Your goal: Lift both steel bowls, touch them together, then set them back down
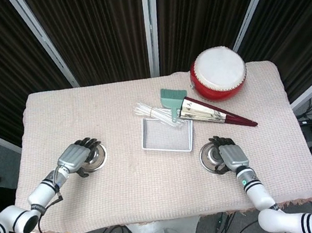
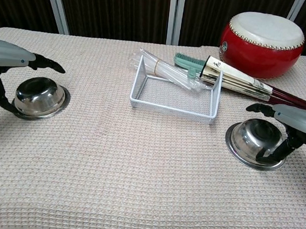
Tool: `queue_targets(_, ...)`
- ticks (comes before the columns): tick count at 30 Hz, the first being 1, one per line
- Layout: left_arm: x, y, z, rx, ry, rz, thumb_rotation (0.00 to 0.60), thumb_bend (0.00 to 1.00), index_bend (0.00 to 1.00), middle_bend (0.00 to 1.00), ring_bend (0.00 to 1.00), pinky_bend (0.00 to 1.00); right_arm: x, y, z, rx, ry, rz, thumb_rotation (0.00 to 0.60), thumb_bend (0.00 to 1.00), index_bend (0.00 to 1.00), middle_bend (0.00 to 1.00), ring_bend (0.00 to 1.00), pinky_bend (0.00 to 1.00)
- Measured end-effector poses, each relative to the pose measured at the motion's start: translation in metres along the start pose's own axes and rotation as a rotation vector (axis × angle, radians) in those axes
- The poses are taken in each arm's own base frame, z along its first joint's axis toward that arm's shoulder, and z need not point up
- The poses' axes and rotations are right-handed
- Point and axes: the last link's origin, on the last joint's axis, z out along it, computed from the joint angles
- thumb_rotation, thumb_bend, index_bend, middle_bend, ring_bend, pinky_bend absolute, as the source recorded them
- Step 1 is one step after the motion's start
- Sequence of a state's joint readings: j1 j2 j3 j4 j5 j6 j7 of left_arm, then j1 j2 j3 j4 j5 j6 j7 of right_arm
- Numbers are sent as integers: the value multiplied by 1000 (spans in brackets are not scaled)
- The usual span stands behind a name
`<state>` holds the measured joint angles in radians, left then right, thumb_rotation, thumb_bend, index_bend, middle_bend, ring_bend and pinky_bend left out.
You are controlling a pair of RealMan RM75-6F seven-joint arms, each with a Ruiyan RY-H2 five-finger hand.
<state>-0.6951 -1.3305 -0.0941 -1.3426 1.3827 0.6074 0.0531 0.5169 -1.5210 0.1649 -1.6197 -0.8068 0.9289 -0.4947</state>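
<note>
Two steel bowls sit upside down on the beige cloth. The left bowl (image 1: pixel 95 155) (image 2: pixel 37 96) has my left hand (image 1: pixel 77 157) (image 2: pixel 7 61) arched over its outer side, fingers spread above it and the thumb reaching down beside the rim. Over the outer edge of the right bowl (image 1: pixel 210 156) (image 2: pixel 254 140) is my right hand (image 1: pixel 229 155) (image 2: pixel 295 121), fingers stretched above the far rim and the thumb low at the near rim. Neither hand grips its bowl, and both bowls rest on the cloth.
A white wire tray (image 1: pixel 167 133) (image 2: pixel 172 111) stands between the bowls. Behind it lie clear tubes (image 1: pixel 154 113), a green brush (image 1: pixel 171 97) and a folded fan (image 1: pixel 213 113) (image 2: pixel 241 83). A red drum (image 1: pixel 218 74) (image 2: pixel 262 36) stands at the back right.
</note>
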Motion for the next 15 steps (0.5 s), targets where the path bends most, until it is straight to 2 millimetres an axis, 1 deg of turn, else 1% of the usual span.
queue_targets(4, -3, -4, 10, 11, -49, -12, 600, 0, 72, 65, 31, 164, -3, -3, 2, 1, -10, -8, 600, 85, 0, 0, 0, 0)
queue_targets(10, -6, -7, 20, 21, -78, -21, 600, 0, 103, 81, 46, 199, -4, -5, 5, -2, -13, -14, 600, 94, 0, 1, 0, 0)
queue_targets(15, -5, -10, 26, 29, -84, -28, 600, 0, 124, 108, 71, 226, -4, -4, 6, -6, -10, -15, 600, 100, 0, 34, 0, 0)
